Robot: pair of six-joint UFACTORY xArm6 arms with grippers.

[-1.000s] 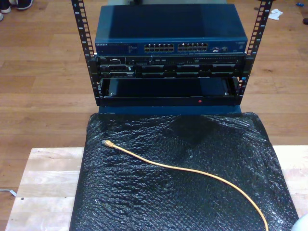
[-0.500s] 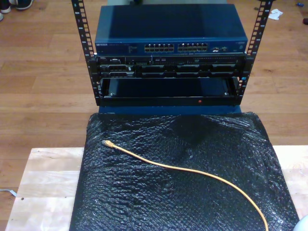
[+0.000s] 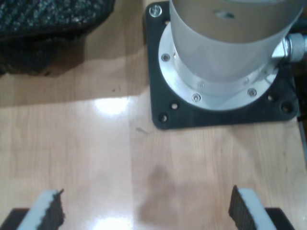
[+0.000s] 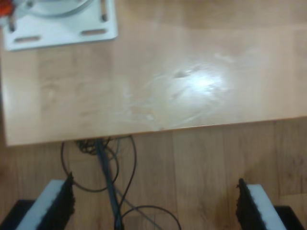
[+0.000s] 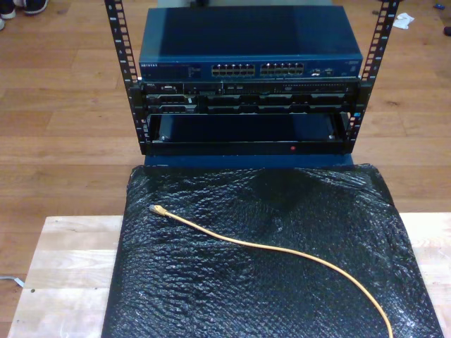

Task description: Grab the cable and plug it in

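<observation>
Lying on black wrap (image 5: 282, 296), cable (image 5: 268, 248) faces rack (image 5: 246, 98).

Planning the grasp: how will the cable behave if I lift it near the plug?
The cable is thin and lies in loose curves across the black mat, so it will probably flop and trail behind rather than hold shape. It looks light. The plug is small, so it may droop or twist in a grip.

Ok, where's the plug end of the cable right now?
The cable lies loose on the black bubble-wrap mat; its plug end sits toward the exterior view's left, short of the rack and the switch's ports.
</observation>
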